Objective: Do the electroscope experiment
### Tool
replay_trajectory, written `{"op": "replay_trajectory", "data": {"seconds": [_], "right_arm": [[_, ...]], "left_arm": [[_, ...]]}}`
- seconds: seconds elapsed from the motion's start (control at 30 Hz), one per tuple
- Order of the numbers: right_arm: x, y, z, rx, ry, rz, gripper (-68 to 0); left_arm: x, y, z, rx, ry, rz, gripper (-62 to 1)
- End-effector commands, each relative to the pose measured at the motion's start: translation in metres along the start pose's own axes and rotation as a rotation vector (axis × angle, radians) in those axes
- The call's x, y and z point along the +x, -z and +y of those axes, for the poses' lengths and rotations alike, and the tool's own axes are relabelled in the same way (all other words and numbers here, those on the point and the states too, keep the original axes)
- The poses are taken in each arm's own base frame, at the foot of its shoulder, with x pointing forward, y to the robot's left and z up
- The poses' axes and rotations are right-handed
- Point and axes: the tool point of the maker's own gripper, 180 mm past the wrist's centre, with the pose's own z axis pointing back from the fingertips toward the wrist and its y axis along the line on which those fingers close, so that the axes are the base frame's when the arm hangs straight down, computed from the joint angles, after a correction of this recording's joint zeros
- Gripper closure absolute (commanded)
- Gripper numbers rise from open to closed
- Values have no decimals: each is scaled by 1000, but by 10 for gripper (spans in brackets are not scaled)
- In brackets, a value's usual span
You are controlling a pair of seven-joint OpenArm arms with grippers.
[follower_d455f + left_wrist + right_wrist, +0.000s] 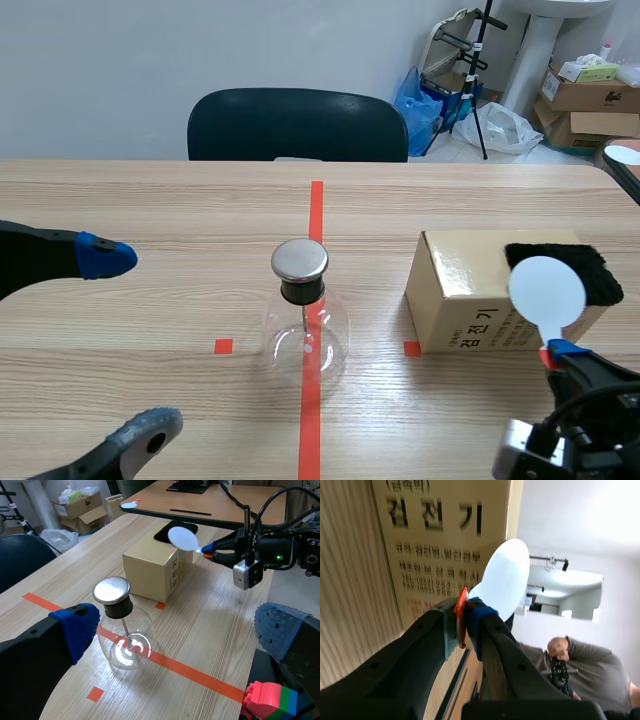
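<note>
left gripper (pixel 128 343): wide open, empty, high over the worktop (pixel 150 200), just left of the flask.
electroscope (pixel 305 320): mid-worktop on the tape line. Thin glass bulb, likely light, slick and fragile. Don't clamp the bulb. Take it by the black neck under the metal cap (pixel 299 259).
box (pixel 460 300): right of the flask, black cloth (pixel 575 265) on top.
paddle (pixel 546 290): white disc, looks light and stiff. Hold it by the handle only.
right gripper (pixel 558 352): clamped on the paddle's handle, disc up, by the box front.

Scene view looks across table (pixel 150 200); all views share box (pixel 460 300), right wrist nearest.
</note>
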Motion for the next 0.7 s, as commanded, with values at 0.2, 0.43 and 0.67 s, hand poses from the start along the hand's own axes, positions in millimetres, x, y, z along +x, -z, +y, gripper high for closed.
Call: {"op": "replay_trajectory", "data": {"seconds": [0.2, 0.43, 0.67], "right_arm": [[-8, 3, -8, -20, -3, 41, -10], [-32, -1, -9, -29, -6, 179, -10], [-19, 1, -10, -35, -9, 104, -10]], "left_arm": [[5, 1, -1, 1, -10, -23, -623], [5, 1, -1, 1, -10, -22, -623], [5, 1, -1, 1, -10, -22, -623]]}}
